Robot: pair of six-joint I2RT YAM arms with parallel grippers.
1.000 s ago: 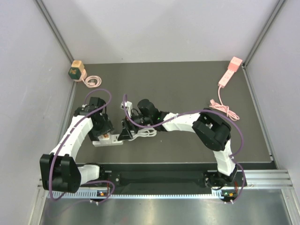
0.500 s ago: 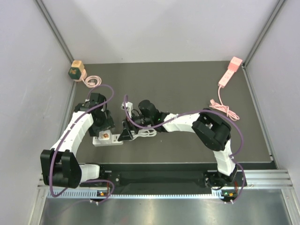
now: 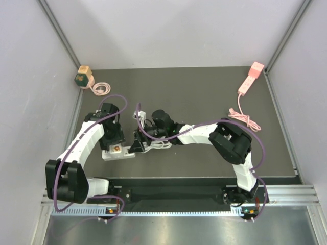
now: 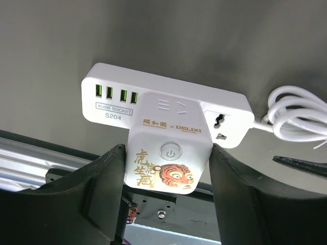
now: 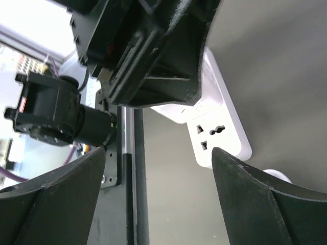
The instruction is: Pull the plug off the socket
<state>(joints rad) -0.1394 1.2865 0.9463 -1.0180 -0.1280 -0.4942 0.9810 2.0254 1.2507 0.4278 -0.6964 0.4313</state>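
A white power strip [image 3: 108, 154] lies at the table's near left, with USB ports at its left end [image 4: 115, 94]. A white cube plug [image 4: 171, 148] with a power button and a tiger picture sits at its middle. I cannot tell whether it is seated or slightly lifted. My left gripper [image 4: 168, 176] is shut on the plug, one finger on each side, and it shows above the strip in the top view [image 3: 113, 140]. My right gripper [image 5: 158, 194] is open and empty over the strip's right end [image 5: 214, 132], beside the left gripper [image 3: 137, 145].
The strip's white cord [image 3: 159, 145] is coiled to its right under my right arm. A pink power strip [image 3: 250, 79] with a bundled cord [image 3: 244, 119] lies at the back right. A green and wood cube socket [image 3: 83, 76] with a pink cord [image 3: 101, 89] stands at the back left.
My left arm has shifted slightly right and away from the near edge, and the plug's tiger face shows more in the top view. The right arm has barely moved.
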